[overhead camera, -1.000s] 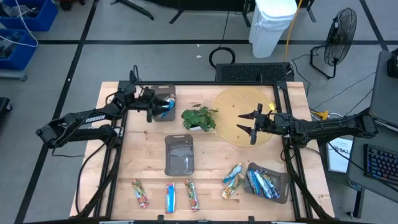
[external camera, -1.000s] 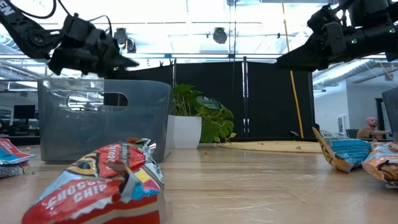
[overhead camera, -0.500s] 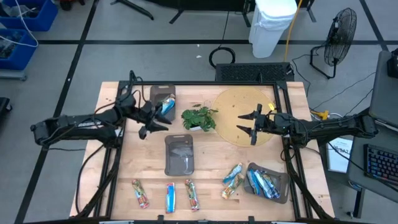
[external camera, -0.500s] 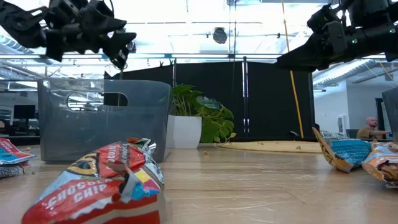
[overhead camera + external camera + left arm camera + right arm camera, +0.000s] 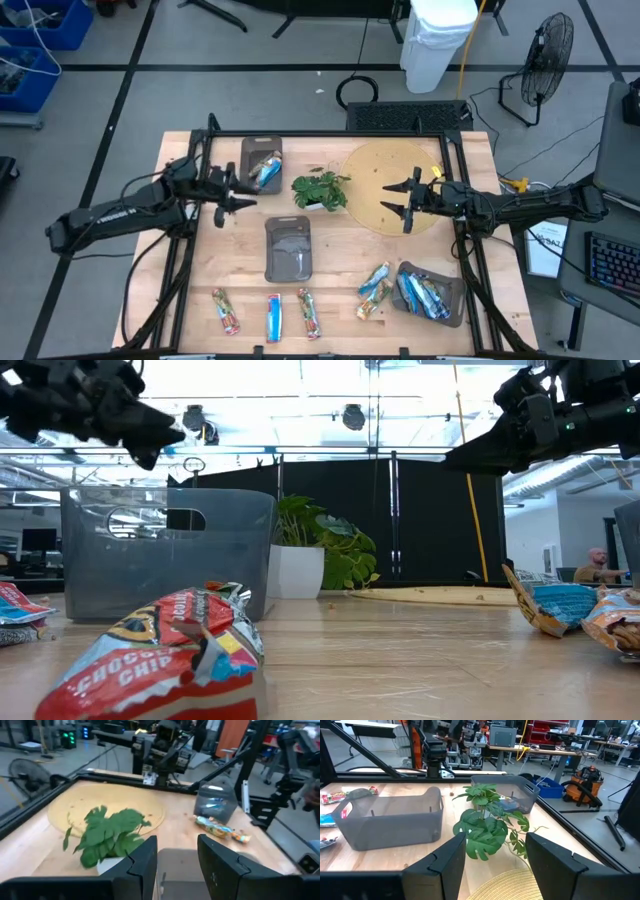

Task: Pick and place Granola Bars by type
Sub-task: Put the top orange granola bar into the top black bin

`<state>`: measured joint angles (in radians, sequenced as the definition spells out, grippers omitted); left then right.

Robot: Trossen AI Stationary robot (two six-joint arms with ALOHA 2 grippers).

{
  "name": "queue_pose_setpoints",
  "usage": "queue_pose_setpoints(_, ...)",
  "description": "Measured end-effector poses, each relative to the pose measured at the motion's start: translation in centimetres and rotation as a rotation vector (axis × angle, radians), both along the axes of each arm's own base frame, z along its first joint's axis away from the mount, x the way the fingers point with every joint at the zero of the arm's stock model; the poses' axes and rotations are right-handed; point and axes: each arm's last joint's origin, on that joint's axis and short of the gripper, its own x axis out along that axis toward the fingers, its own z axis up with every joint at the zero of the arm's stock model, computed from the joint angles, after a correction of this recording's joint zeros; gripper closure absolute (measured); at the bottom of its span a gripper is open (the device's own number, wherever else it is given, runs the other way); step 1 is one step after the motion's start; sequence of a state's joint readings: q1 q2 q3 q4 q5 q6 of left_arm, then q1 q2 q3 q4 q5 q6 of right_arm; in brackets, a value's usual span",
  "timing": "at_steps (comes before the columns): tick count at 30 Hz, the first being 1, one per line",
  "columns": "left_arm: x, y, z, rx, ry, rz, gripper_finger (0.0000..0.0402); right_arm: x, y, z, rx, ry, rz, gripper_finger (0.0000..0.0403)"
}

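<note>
Granola bars lie along the near edge: a red one [image 5: 226, 311], a blue one [image 5: 273, 317], a red one [image 5: 309, 313], and green-tan ones [image 5: 375, 285] beside the right tray [image 5: 455, 310], which holds several blue bars [image 5: 420, 295]. One blue bar [image 5: 267, 172] lies in the far-left tray [image 5: 250, 150]. The middle tray [image 5: 288, 262] has no bar in it. My left gripper [image 5: 243, 200] [image 5: 177, 842] hangs open, holding nothing, just left of and nearer than the far-left tray. My right gripper [image 5: 396, 200] [image 5: 495, 840] waits open over the round mat [image 5: 380, 165].
A small potted plant [image 5: 320, 190] stands between the two grippers, at the mat's left rim. Bare wood lies between the middle tray and the mat. In the low view a red bar [image 5: 170, 655] fills the foreground.
My left gripper has drawn back from over the far-left tray toward the table's left and near side and has risen a little. The blue bar stays lying in that tray. My right gripper has kept still.
</note>
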<state>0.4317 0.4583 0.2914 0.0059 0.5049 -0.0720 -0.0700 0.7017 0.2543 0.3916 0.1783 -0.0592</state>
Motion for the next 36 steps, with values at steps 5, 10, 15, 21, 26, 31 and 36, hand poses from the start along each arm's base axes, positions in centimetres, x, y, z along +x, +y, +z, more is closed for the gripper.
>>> queue_pose_setpoints(5, -0.8, -0.4, -3.1, -0.030, -0.012, 0.091, 0.0259, 0.0, 0.0, 0.0, 0.013, -0.003, -0.002, 0.0206)
queue_pose_setpoints(10, -1.3, -0.6, -4.0, -0.038, -0.061, 0.104, 0.0259, 0.0, 0.0, 0.0, 0.014, -0.003, -0.002, 0.0206)
queue_pose_setpoints(15, -1.5, -0.6, -4.5, -0.031, -0.075, 0.161, 0.0259, 0.0, 0.0, 0.0, 0.014, -0.004, -0.002, 0.0206)
queue_pose_setpoints(21, -1.6, -0.7, -5.0, -0.021, -0.080, 0.209, 0.0259, 0.0, 0.0, -0.1, 0.014, 0.007, -0.002, 0.0206)
queue_pose_setpoints(26, -1.6, -1.0, -4.9, -0.006, -0.092, 0.203, 0.0259, 0.2, 0.6, 0.0, 0.002, 0.011, 0.102, 0.0206)
queue_pose_setpoints(31, -1.7, -1.1, -5.4, -0.012, -0.048, 0.235, 0.0259, 1.5, 2.9, 0.9, -0.014, 0.143, 0.163, 0.0206)
queue_pose_setpoints(36, -1.6, -1.4, -5.2, -0.013, -0.065, 0.213, 0.0259, 3.8, 6.8, 1.5, -0.066, 0.412, 0.179, 0.0206)
